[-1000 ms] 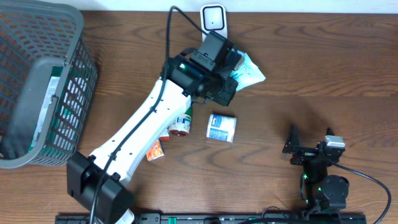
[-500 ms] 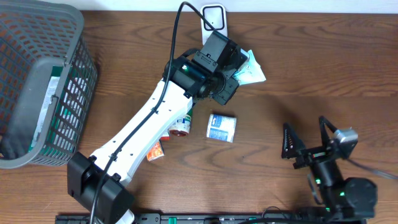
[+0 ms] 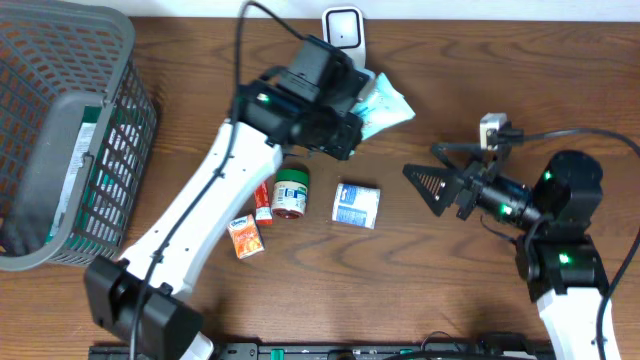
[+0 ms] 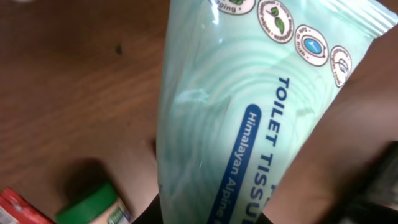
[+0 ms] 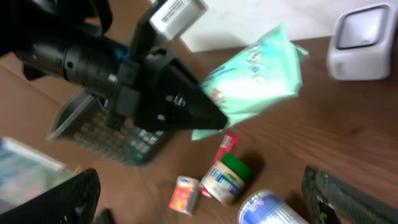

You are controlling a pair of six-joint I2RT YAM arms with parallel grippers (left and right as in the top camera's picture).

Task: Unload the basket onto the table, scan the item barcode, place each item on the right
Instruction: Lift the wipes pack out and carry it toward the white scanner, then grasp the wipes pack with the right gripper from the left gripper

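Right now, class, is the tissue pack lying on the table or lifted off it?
Lifted: the left gripper holds the tissue pack in the air, clear of the table.

The wooden table (image 3: 500, 110) bears a basket (image 3: 45, 165), scanner (image 3: 343, 30), green-lidded jar (image 3: 291, 193), can (image 3: 356, 204), orange box (image 3: 245, 238) and red tube (image 3: 263, 203).

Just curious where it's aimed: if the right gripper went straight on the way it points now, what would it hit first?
Hard to say: the height of the open right gripper is unclear, so what it would hit first can't be told.
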